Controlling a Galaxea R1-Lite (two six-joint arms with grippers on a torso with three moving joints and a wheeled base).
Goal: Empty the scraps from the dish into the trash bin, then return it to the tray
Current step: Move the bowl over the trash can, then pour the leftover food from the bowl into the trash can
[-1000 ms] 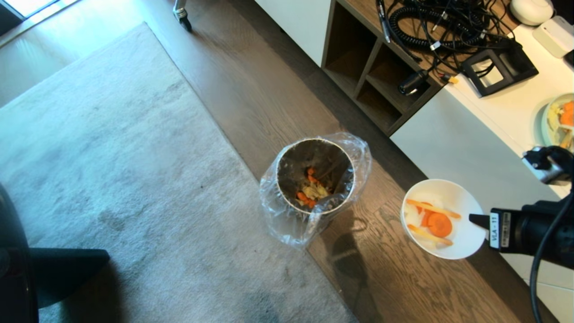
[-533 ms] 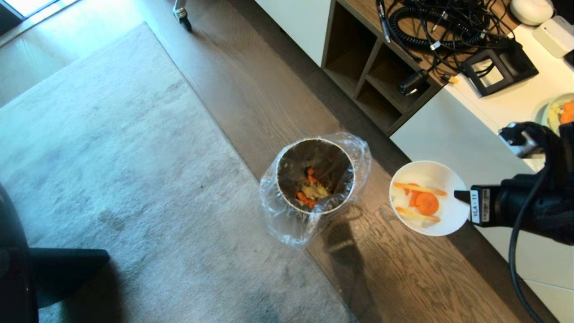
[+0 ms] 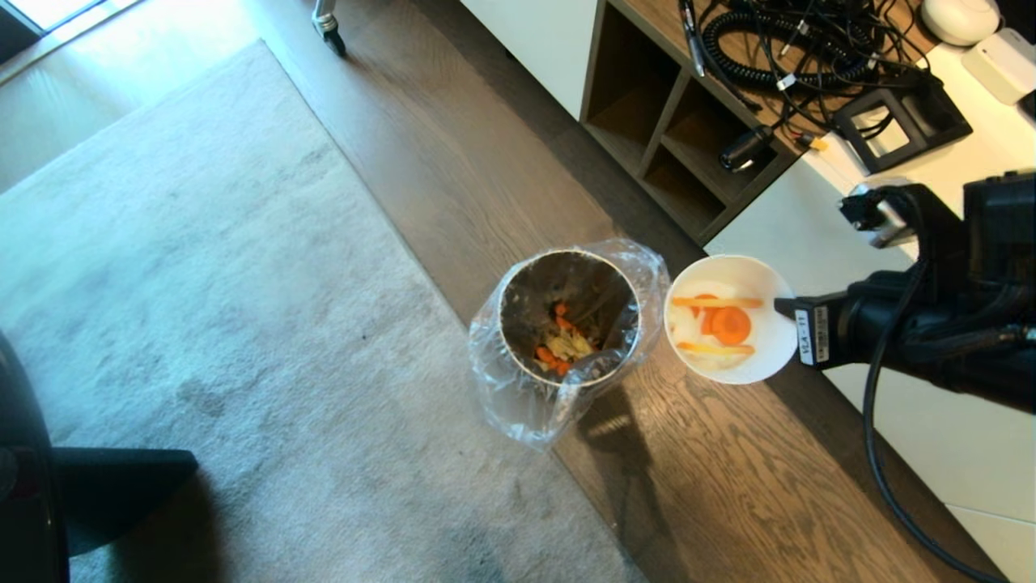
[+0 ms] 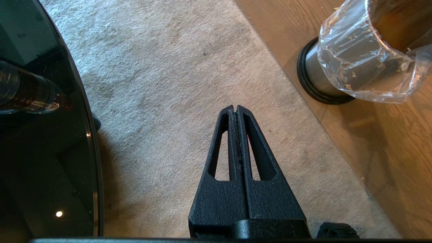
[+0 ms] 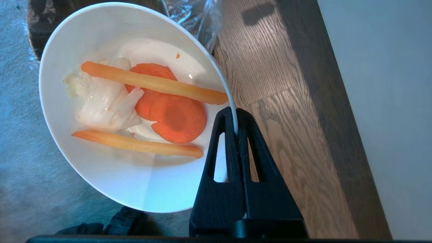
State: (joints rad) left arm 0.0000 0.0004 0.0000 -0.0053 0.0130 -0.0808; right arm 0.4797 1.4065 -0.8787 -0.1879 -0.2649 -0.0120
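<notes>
Glossy white dish (image 3: 769, 356), crinkled clear plastic on brushed-metal trash bin (image 3: 569, 259), grained wood floor (image 3: 728, 486), matt carpet (image 3: 202, 324).

Ahead of the right gripper's fingers (image 5: 232, 116) the trash bin (image 3: 569, 316) stands open-mouthed, the held dish (image 3: 728, 320) just beside its rim. The white cabinet (image 3: 817, 251) crowds behind; open rug (image 3: 202, 324) lies beyond.

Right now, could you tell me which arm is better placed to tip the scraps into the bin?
The right. Its hand is shut on the dish rim, holding it just beside the trash bin, scraps still inside. The left hand hangs shut and empty over the carpet.
</notes>
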